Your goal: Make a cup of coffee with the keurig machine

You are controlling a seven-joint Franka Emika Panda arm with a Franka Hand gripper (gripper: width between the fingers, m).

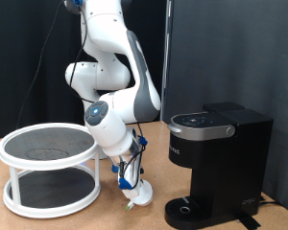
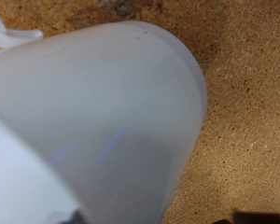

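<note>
The white cup (image 2: 103, 121) fills most of the wrist view, very close to the camera, over the brown cork-like table top (image 2: 243, 140). In the exterior view the cup (image 1: 140, 199) shows as a small white shape at table level, right under my gripper (image 1: 134, 187), which reaches down at the exterior view's bottom centre. The fingers are not clearly visible around it. The black keurig machine (image 1: 216, 158) stands at the exterior view's right with its lid down; its round drip base (image 1: 186, 210) has nothing on it.
A white round two-tier rack (image 1: 48, 168) with dark mesh shelves stands at the exterior view's left. A dark curtain hangs behind. The arm's black cables (image 1: 132, 171) hang near the wrist. The table top runs along the bottom.
</note>
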